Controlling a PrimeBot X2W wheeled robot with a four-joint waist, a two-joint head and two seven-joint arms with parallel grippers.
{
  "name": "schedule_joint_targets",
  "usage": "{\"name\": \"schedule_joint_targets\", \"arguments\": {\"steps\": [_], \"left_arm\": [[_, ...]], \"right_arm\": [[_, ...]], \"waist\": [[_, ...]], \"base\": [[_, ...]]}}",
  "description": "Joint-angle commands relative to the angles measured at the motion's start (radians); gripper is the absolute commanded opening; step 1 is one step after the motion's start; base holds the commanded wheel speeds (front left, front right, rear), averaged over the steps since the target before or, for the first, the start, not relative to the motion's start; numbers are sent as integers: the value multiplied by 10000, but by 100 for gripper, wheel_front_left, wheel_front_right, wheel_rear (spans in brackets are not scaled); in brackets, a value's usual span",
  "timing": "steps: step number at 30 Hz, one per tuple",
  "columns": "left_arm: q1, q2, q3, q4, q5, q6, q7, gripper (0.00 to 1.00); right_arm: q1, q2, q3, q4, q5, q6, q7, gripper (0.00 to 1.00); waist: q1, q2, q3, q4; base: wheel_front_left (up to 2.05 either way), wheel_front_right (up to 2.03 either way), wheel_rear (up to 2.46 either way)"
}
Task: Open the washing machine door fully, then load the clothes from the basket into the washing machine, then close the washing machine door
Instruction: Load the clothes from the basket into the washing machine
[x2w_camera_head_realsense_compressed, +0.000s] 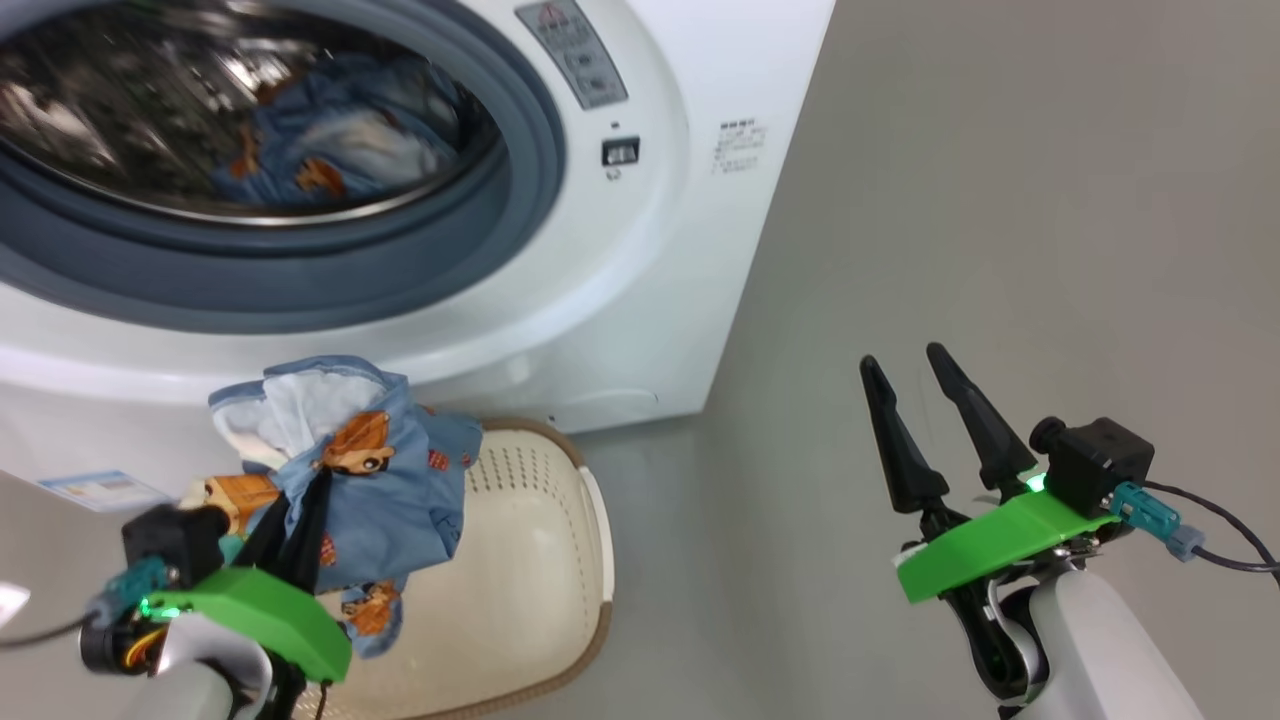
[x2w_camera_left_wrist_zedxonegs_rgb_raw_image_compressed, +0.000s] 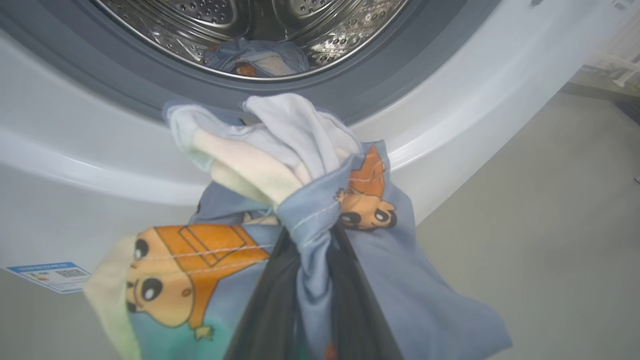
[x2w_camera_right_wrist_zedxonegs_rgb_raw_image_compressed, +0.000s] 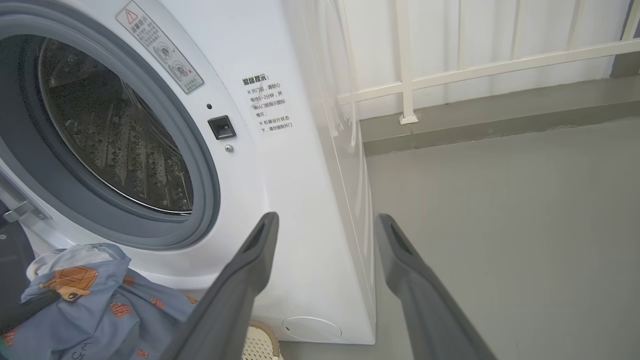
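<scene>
The left claw (x2w_camera_head_realsense_compressed: 318, 492) is clamped on one bear-print garment (x2w_camera_head_realsense_compressed: 385, 470), its two dark fingers pinching a twisted fold of the blue cloth. In the left wrist view the garment (x2w_camera_left_wrist_zedxonegs_rgb_raw_image_compressed: 250, 170) bunches beyond the fingertips toward 12 o'clock, whitish lining uppermost. The rest drapes down over the fingers toward 5 and 8 o'clock. In the head view the bundle hangs over the left end of the basket (x2w_camera_head_realsense_compressed: 598, 560), whose cream wall shows at 4 o'clock of the claw. It is just in front of the washing machine (x2w_camera_head_realsense_compressed: 640, 300), below the grey door seal (x2w_camera_head_realsense_compressed: 300, 290). The open drum (x2w_camera_left_wrist_zedxonegs_rgb_raw_image_compressed: 200, 20) lies at 12 o'clock of the claw, and a second garment (x2w_camera_head_realsense_compressed: 330, 150) lies inside it. The right claw (x2w_camera_head_realsense_compressed: 903, 362) is spread wide and holds nothing. It is well apart at 3 o'clock, over the floor (x2w_camera_head_realsense_compressed: 1000, 200) by the machine's right front corner.
</scene>
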Motion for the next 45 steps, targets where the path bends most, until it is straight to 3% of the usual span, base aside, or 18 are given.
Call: {"name": "schedule_joint_targets", "arguments": {"steps": [1,10,19,33,45], "left_arm": [[263,330,670,-687,289,145,-136,0],[1683,84,1735,-2734,1044,677,-137,0],[2569,-305,2305,-3884,1630,943,-137,0],[2520,-534,2594,-4123,1874,721,-137,0],[200,-291,2611,-3732,2121,314,-45,0]], "right_arm": [[193,-81,251,-175,72,16,-48,100],[621,-359,334,-73,254,16,-48,100],[893,-642,334,-53,443,16,-48,100],[850,-759,290,-204,417,16,-48,100],[513,-506,449,-328,293,16,-48,100]], "waist": [[0,0,-668,271],[0,0,-1536,423],[0,0,-2011,625],[0,0,-1878,779],[0,0,-1082,513]], "base": [[0,0,0],[0,0,0],[0,0,0],[0,0,0],[0,0,0]]}}
